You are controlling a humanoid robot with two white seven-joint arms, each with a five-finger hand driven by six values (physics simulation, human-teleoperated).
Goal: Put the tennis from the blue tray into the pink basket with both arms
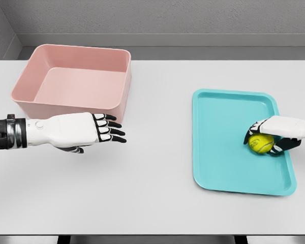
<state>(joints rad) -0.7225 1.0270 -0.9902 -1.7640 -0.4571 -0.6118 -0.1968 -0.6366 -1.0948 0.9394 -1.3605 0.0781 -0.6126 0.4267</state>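
A yellow tennis ball (pixel 260 143) lies on the blue tray (pixel 221 147) near its right side. My right hand (pixel 272 137) reaches in from the right edge with its fingers curled around the ball. The pink basket (pixel 73 81) stands at the back left of the white table. In front of the basket my left hand (pixel 99 129) hovers flat, fingers stretched toward the right and holding nothing.
The white table (pixel 152 203) extends between the basket and the tray and along the front. A grey wall runs behind the table's far edge.
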